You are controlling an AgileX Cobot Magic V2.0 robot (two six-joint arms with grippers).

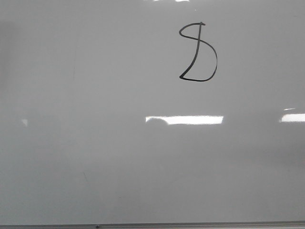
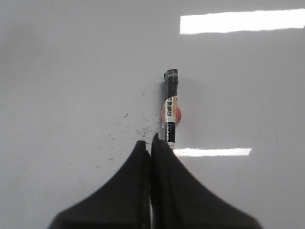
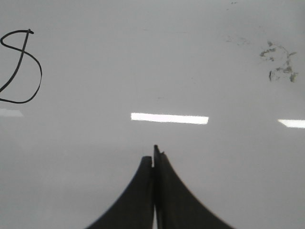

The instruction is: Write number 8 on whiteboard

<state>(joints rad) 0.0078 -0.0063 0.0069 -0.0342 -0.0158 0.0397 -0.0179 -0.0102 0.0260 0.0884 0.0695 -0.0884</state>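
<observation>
I see one marker (image 2: pixel 170 107) lying just beyond my left gripper (image 2: pixel 151 143), at its 1 o'clock; the left gripper and the right gripper (image 3: pixel 154 155) are both closed and empty. One number 8 (image 1: pixel 198 52) sits on the whiteboard (image 1: pixel 95 143) at 1 o'clock.

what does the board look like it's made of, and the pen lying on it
The whiteboard: probably glossy coated or laminated panel, since ceiling lights mirror sharply on it; a thin metal-looking strip edges it. The marker: likely plastic, with a black cap and a printed paper-like label.

left gripper (image 2: pixel 151 143) with two matte black fingers, wide at the base, curving inward to narrow pointed tips, right gripper (image 3: pixel 153 155) of the same black flared shape, smooth surfaces, a thin pale seam between the fingers
</observation>
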